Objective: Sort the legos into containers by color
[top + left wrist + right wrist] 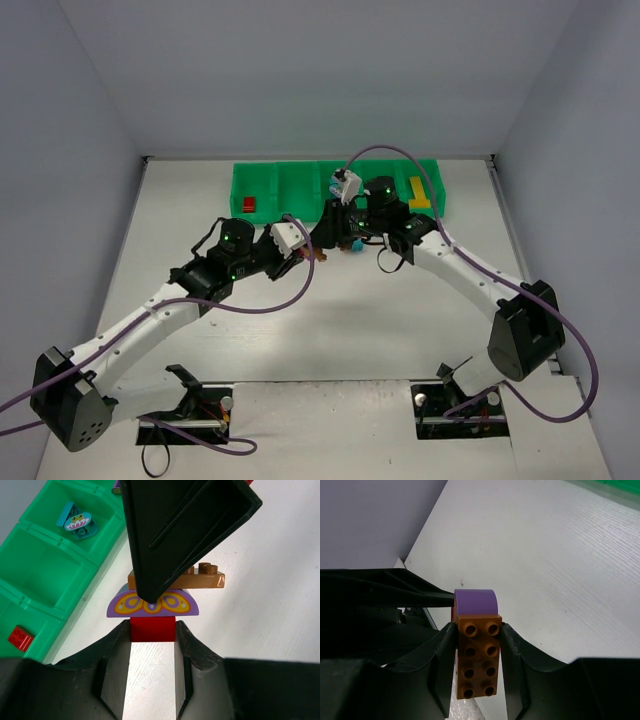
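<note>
Our left pincer (152, 628) is closed on the red brick (152, 633), our right pincer (478, 629) on the brown brick (477, 662), the two joined by a purple arch (125, 606) just before the tray (50, 565). The left wrist and top views show the tray's cyan piece (77, 521); the right pincer blocks part.

surface: white table (400, 330) | on it: green tray (295, 186) (five compartments, far edge)

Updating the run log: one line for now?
left gripper: shut on red brick | right gripper: shut on brown brick | purple brick: stacked between
</note>
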Motion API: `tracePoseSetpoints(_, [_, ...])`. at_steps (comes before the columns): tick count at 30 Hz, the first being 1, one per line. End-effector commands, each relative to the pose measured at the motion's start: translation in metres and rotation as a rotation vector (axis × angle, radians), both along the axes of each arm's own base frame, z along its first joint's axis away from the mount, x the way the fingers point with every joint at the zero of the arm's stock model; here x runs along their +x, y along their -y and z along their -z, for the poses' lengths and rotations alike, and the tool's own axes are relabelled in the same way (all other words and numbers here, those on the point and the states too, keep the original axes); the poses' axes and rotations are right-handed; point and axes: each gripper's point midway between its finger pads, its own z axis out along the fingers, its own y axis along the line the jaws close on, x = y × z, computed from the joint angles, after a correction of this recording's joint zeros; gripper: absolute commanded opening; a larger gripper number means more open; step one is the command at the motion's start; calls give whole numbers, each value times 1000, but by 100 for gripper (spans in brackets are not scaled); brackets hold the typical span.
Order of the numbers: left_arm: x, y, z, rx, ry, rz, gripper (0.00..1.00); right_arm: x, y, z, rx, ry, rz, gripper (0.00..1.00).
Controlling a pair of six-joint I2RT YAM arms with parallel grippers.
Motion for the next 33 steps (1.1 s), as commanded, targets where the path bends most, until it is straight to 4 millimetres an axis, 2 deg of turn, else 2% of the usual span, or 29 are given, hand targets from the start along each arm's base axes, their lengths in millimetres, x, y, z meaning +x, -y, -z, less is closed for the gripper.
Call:
tracePoseSetpoints(1, [11,5,-35,-81,116,-16,0,1,-5,-19,68,44,-31,16])
tracePoseSetpoints(3, [11,5,-37,-88,120,-17,0,0,-6,-19,72,41,-35,31])
tracePoseSetpoints(5, [11,5,-37,-86,123,-21,0,0,-7,-17,72,34,-38,36])
tracePoseSetpoints(8, [13,4,-39,-86,132,-27,0,-1,-8,-15,73,24,-47,38])
tracePoseSetpoints(12, [14,4,-41,-89,138,-33,0,-2,-9,-12,72,13,-51,46])
tracePoseSetpoints(17, [15,5,-42,-95,142,-32,0,-2,-10,-10,73,13,-58,49])
tracePoseSetpoints(19, [15,6,-43,-97,140,-28,0,-1,-10,-12,77,17,-59,43])
tracePoseSetpoints(20, [16,7,-42,-96,139,-27,0,-1,-11,-13,79,22,-63,32])
tracePoseSetpoints(22, [17,7,-40,-95,135,-31,0,0,-11,-15,81,33,-65,19])
tracePoseSetpoints(23, [17,7,-35,-86,122,-33,0,3,-9,-17,79,46,-53,3])
tracePoseSetpoints(24, [18,6,-32,-78,115,-40,0,5,-7,-19,76,60,-42,0])
tracePoseSetpoints(26, [20,5,-19,-58,88,-55,0,8,-1,-25,77,88,-25,0])
tracePoseSetpoints(33, [24,-2,23,-39,-35,-113,0,29,38,-39,63,163,67,0])
